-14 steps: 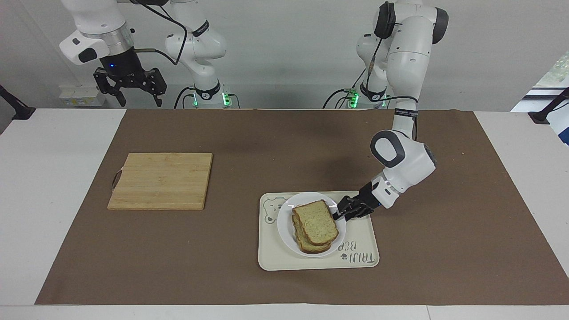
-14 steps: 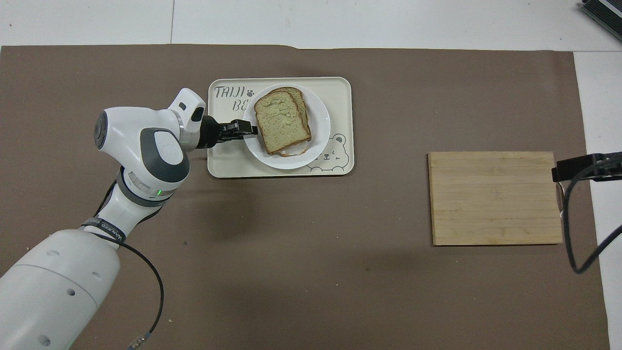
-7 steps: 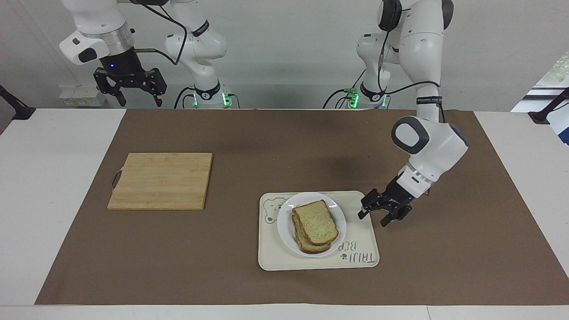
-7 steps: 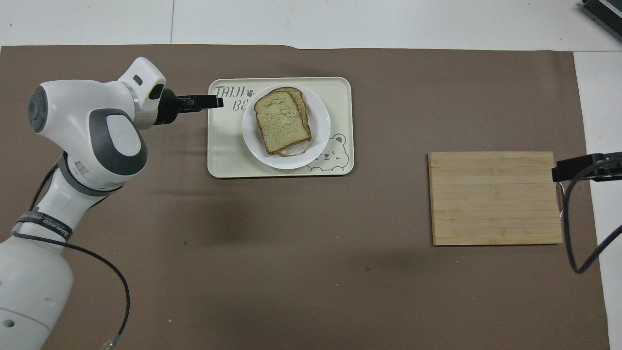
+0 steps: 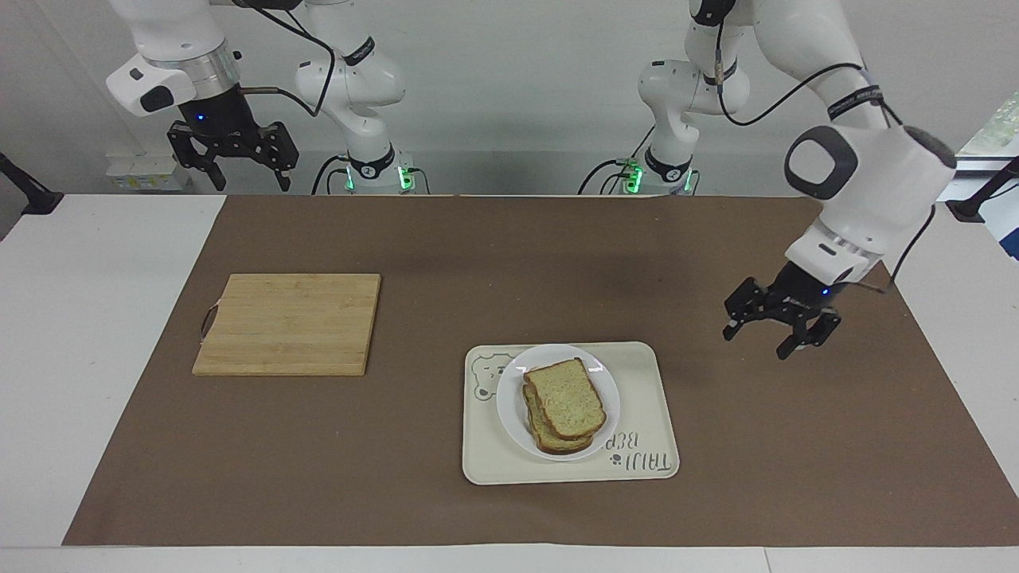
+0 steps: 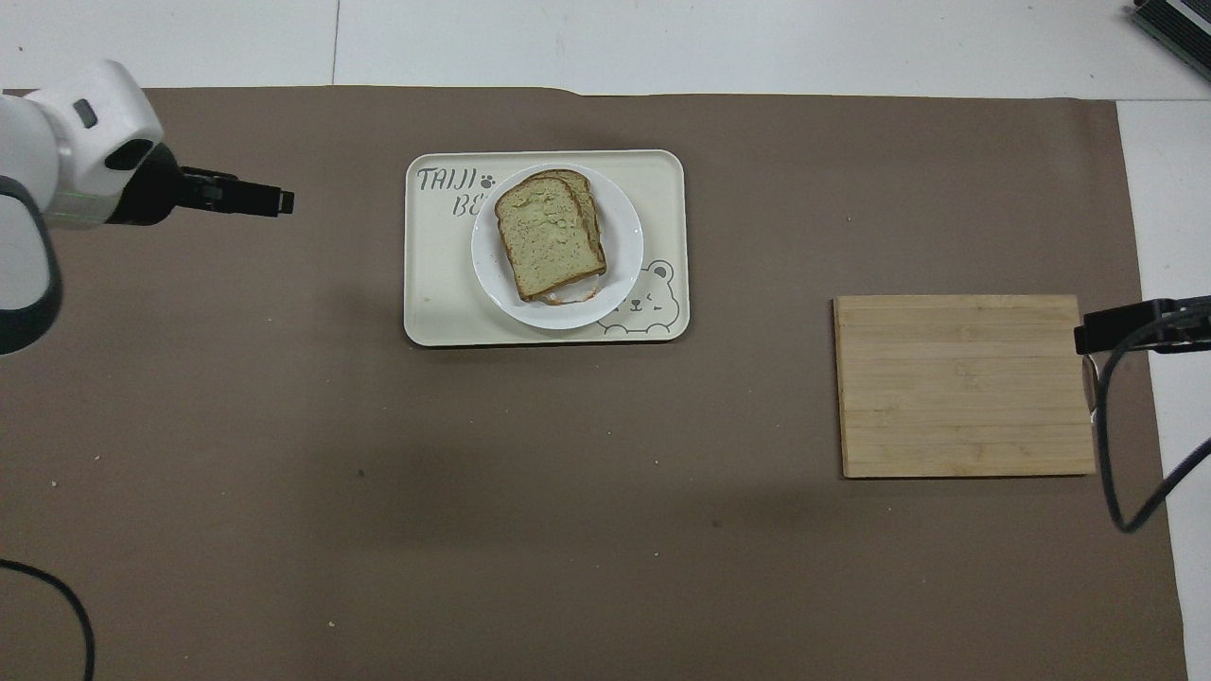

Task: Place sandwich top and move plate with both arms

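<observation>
Fingers (image 5: 733, 312) spread and empty, the left gripper (image 5: 771, 325) hangs over brown tabletop; pale tan sandwich top (image 5: 567, 395) lies stacked on round white plate (image 5: 509, 406). Next: both arms grip the plate.

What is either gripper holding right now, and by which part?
Nothing. The left gripper is open over bare mat; the right gripper waits open by its base. The sandwich top lies on the plate, untouched.

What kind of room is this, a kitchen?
Probably a robotics lab staged as a kitchen: two white arms bolted at a table covered by a brown mat, with a sandwich top on a plate and a wooden cutting board.
</observation>
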You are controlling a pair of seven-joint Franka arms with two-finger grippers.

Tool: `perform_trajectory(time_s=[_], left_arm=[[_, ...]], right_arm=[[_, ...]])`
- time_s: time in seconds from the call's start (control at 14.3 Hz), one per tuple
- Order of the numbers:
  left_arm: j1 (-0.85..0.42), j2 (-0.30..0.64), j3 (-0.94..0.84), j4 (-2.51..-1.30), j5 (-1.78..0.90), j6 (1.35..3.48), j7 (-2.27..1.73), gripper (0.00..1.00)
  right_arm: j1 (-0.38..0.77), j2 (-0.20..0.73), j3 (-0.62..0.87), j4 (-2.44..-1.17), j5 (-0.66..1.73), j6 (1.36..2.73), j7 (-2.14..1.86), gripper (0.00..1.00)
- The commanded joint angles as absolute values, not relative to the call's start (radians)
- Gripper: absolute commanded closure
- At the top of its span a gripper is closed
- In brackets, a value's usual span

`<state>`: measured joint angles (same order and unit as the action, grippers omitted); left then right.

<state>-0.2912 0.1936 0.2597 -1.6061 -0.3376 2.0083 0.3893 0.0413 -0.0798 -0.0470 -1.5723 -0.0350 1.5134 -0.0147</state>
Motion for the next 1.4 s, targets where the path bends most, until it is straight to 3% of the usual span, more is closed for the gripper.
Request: perform_trajectory(time_s=[0.0,0.63,1.33], left_arm=[[-0.293,0.149,0.276,-1.497,-0.171,1.814,0.391,0.0],[-0.265,-0.014,0.282,-1.376,-0.011,1.427,0.402,0.0],[-0.262,-0.077,0.276,-1.387,-0.002,1.385,0.388,0.0]], right_arm=[[0.026,-0.086,-0.038,-1.569,-0.043,1.502,-0.04,0.0],[0.026,-0.086,-0.04,-1.569,-0.043,1.497,-0.049,0.0],[0.021,-0.043,-0.038,-1.52,-0.031,1.493,-0.069,0.0]])
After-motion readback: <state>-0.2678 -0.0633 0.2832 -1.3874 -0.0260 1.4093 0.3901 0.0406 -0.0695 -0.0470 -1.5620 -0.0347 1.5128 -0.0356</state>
